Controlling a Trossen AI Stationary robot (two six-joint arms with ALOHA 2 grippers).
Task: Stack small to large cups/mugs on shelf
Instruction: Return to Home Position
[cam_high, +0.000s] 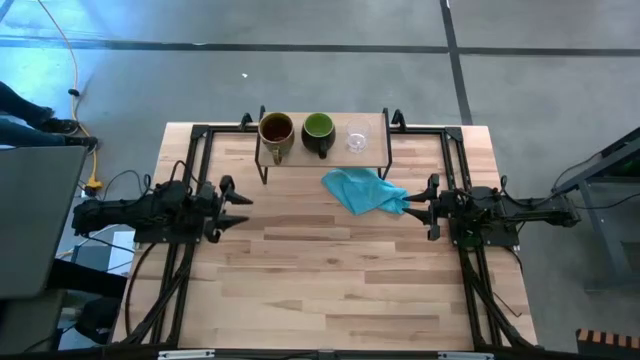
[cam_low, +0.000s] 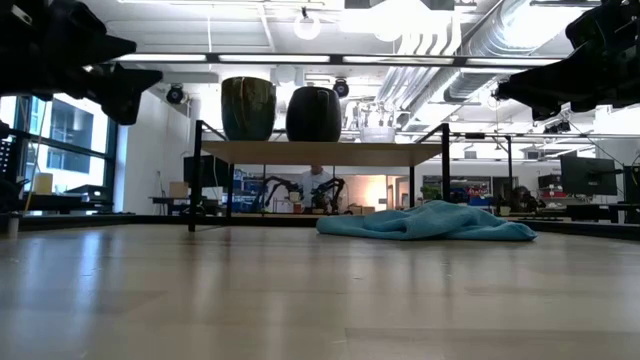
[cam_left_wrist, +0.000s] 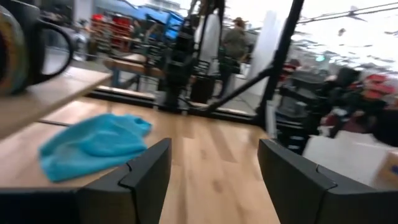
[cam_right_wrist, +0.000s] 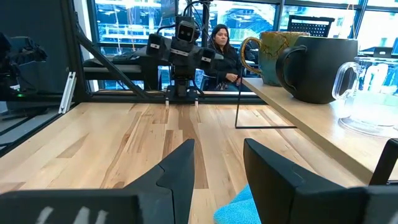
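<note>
Three cups stand in a row on the low light-wood shelf at the table's far edge: the tan-brown mug at the left, the dark mug with green inside in the middle, the clear glass cup at the right. They also show in the right wrist view: tan mug, dark mug, glass cup. My left gripper is open and empty at the table's left side. My right gripper is open and empty at the right side.
A crumpled teal cloth lies on the table just in front of the shelf's right half, close to my right gripper. A person sits beyond the table's left side. Bare wood lies toward the near edge.
</note>
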